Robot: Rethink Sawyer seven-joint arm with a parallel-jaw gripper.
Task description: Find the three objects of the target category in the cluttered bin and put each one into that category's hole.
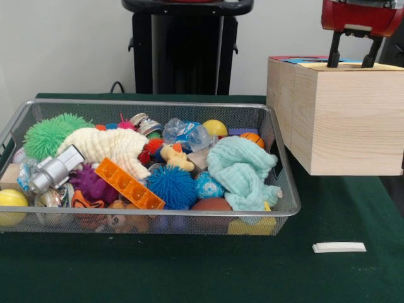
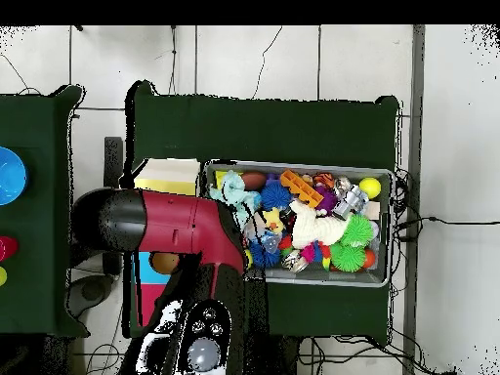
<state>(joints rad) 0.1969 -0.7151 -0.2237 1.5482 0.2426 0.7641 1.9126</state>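
The silver wire-mesh bin (image 1: 287, 205) stands on the green table, packed with toys; it also shows in the overhead view (image 2: 383, 281). No frilly fabric ball shows clearly; a red and green frilly bit (image 1: 151, 148) pokes out mid-bin, and I cannot tell what it is. The yellow-topped wooden box (image 1: 347, 120) stands right of the bin. Its hole is hidden: the top is edge-on in the front view and partly under the arm in the overhead view (image 2: 166, 184). My gripper (image 1: 351, 60) hangs just above that box's top, open and empty.
In the bin lie a green spiky ball (image 1: 50, 134), a cream cloth (image 1: 110, 145), a mint cloth (image 1: 240, 167), a blue spiky ball (image 1: 172, 186), an orange block (image 1: 129, 183) and a silver toy (image 1: 57, 169). A white flat piece (image 1: 339, 247) lies on the table. Blue-topped and red-topped boxes (image 2: 146, 269) stand behind.
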